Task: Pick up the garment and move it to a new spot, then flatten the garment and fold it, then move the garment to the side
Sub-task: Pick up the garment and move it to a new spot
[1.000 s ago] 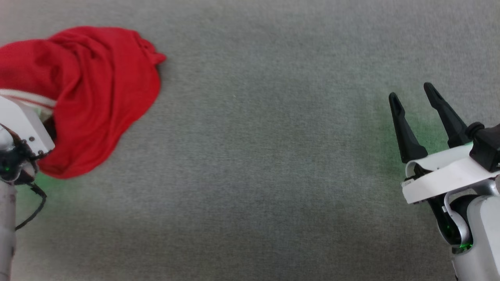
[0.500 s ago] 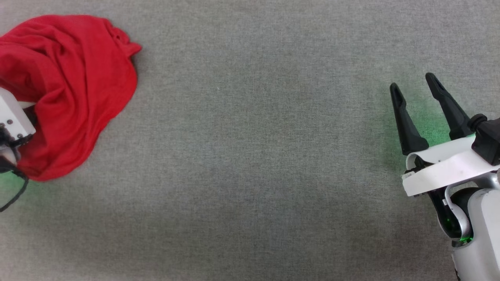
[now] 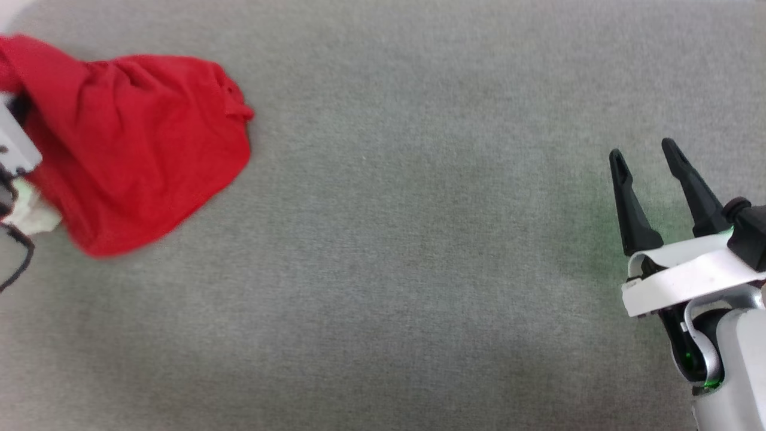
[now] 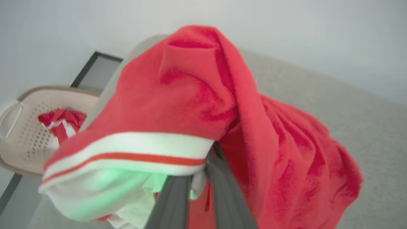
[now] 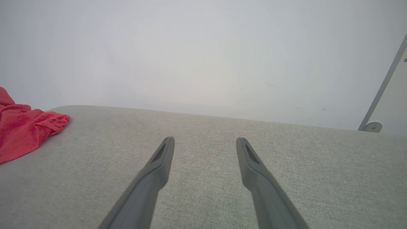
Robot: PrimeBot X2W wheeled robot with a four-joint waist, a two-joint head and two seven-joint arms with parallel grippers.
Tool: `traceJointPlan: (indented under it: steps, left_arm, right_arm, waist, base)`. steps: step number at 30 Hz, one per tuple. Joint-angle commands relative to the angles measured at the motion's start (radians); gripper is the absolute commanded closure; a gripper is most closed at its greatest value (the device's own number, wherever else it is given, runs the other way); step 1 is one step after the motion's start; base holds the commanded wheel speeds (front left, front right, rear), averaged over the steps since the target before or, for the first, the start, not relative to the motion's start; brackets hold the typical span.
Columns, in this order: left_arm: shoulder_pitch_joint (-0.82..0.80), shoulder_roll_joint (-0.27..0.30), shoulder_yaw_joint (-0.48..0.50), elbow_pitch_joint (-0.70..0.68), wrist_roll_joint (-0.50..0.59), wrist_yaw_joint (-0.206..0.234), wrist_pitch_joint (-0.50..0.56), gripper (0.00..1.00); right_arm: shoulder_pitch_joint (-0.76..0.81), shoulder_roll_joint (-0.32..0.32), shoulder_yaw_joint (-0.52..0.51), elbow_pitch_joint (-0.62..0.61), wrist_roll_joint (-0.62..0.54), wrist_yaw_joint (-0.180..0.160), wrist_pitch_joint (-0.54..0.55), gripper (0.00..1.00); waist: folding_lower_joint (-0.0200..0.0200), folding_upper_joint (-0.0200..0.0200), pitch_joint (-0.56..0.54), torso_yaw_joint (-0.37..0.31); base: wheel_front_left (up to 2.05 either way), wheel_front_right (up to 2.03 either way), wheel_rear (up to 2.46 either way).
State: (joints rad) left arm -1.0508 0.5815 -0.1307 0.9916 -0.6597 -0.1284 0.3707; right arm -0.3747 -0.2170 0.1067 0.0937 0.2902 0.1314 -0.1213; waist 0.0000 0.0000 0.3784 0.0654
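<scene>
The garment (image 3: 137, 149) is a bunched red heap on the grey padded table (image 3: 419, 239), at the far left of the head view. In the left wrist view the garment (image 4: 190, 95) hangs draped over my left gripper (image 4: 203, 165), whose fingers are shut on its white, red-striped trim and white fabric. The white body of my left gripper (image 3: 15, 149) sits at the left edge of the head view, its fingertips hidden by cloth. My right gripper (image 3: 646, 158) hovers open and empty at the far right, far from the garment (image 5: 22, 127).
A pale perforated basket (image 4: 19, 133) holding red and white cloth stands beyond the table's far left end. A white wall (image 5: 203, 47) rises behind the table. A grey pole (image 5: 381, 86) stands at the back right.
My left gripper's fingers have closed on the garment's trim, and the cloth's left part is now pulled up taut. The head camera has shifted. My right gripper stays open.
</scene>
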Motion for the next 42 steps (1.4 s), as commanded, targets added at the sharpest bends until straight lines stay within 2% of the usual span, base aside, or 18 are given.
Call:
traceJointPlan:
  steps: [1, 10, 21, 32, 42]
  left_arm:
    - [-0.010, 0.000, -0.006, -0.017, -0.002, -0.002, -0.015, 1.00]
    - [-0.028, 0.045, -0.076, -0.205, -0.009, -0.002, -0.079, 1.00]
    - [-0.010, 0.100, -0.140, -0.396, -0.041, -0.002, 0.009, 1.00]
    - [0.037, 0.084, -0.180, -0.607, -0.071, 0.028, 0.139, 1.00]
    - [0.105, 0.028, -0.234, -0.791, -0.095, 0.063, 0.213, 1.00]
  right_arm:
    - [0.016, 0.002, -0.005, 0.004, 0.003, -0.001, -0.007, 0.00]
    - [0.061, 0.024, -0.024, 0.015, 0.005, -0.001, -0.021, 0.00]
    - [0.111, 0.050, -0.063, 0.024, -0.002, -0.001, -0.039, 0.00]
    - [0.176, 0.070, -0.152, 0.006, -0.026, -0.001, -0.046, 0.00]
    - [0.205, 0.084, -0.217, 0.000, -0.063, -0.001, -0.035, 0.00]
  waist:
    - [0.0000, 0.0000, -0.059, 0.036]
    - [0.0000, 0.0000, -0.166, 0.076]
    - [0.0000, 0.0000, -0.273, 0.067]
    - [0.0000, 0.0000, -0.342, -0.013]
    - [0.0000, 0.0000, -0.356, -0.126]
  base:
    - [0.00, 0.00, 0.00]
    - [0.00, 0.00, 0.00]
    - [0.00, 0.00, 0.00]
    - [0.00, 0.00, 0.00]
    - [0.00, 0.00, 0.00]
